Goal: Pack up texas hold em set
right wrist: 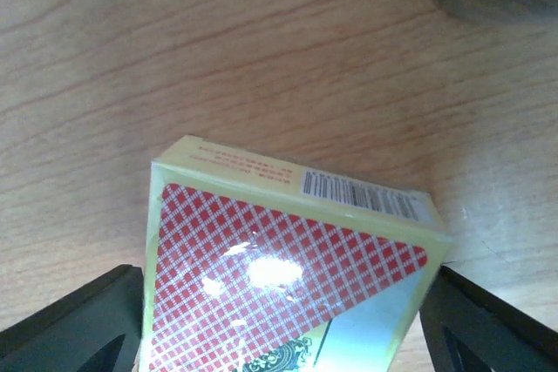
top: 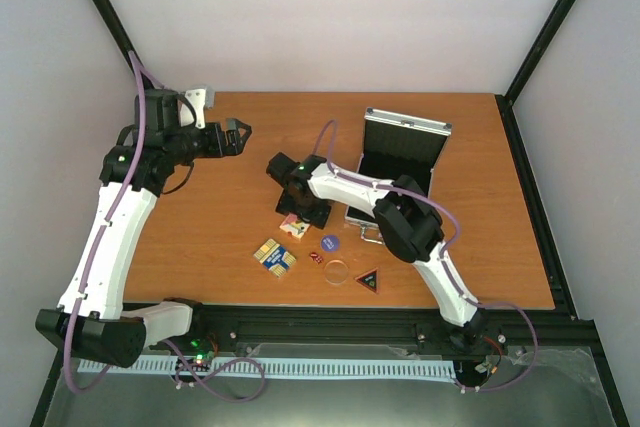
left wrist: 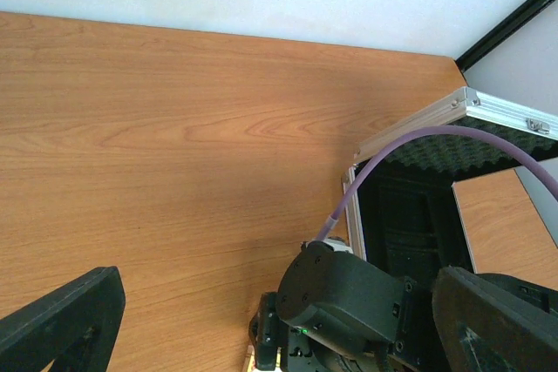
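The silver case (top: 400, 162) stands open at the back right, its black foam lining (left wrist: 453, 150) facing the left wrist view. Left of it, my right gripper (top: 296, 219) points down at the red card deck (top: 294, 227). In the right wrist view the red deck (right wrist: 279, 259) fills the gap, and both fingers of my right gripper (right wrist: 288, 337) are closing on its sides. The blue-gold deck (top: 274, 256), red dice (top: 314, 258), blue chip (top: 330, 243), clear disc (top: 338, 271) and black triangle (top: 369, 280) lie near the front edge. My left gripper (top: 235, 137) hovers open at the back left.
Black frame posts rise at the table's back corners. The right arm's forearm (left wrist: 349, 302) crosses low in the left wrist view, in front of the case. A black rail runs along the near edge (top: 330, 322).
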Controlling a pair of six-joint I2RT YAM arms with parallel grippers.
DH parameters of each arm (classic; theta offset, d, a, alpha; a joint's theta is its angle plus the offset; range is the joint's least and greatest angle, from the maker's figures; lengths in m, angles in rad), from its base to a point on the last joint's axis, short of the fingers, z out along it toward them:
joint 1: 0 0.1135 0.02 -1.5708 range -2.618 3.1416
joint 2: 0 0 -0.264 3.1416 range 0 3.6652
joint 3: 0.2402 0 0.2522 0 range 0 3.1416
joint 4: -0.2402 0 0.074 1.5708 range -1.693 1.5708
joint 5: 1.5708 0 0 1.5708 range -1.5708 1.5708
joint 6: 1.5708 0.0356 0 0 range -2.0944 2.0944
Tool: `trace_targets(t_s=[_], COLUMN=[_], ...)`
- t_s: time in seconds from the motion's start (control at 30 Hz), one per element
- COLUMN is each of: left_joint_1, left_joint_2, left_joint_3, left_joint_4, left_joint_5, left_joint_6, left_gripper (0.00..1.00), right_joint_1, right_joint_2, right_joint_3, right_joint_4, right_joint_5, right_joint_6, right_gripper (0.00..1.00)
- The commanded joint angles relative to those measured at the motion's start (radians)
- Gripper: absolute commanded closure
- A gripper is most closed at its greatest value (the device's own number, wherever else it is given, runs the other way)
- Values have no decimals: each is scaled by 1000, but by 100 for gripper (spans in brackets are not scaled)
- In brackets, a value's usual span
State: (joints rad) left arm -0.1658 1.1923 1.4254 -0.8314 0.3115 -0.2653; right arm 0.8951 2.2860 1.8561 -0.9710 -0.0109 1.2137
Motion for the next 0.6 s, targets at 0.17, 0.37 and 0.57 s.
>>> trace_targets(t_s=[0.17,0.37,0.57], left_joint_1=[-5,-5,-5], left_joint_2=[-14,-16,-16], left_joint_3=[3,18,27], left_joint_4=[-5,-15,-16], left_joint_5=[1,-20,-19], left_joint_6=[5,5,-1], left_gripper=[0,0,0], right_joint_1=[16,22,54], right_joint_2=[-1,-44,-97], right_joint_3=[-51,-34,59], right_joint_4=[-17,-10,-166], right_joint_5=[-4,-17,17], right_joint_6=[-16,-175,-411], right_gripper=[47,76,90])
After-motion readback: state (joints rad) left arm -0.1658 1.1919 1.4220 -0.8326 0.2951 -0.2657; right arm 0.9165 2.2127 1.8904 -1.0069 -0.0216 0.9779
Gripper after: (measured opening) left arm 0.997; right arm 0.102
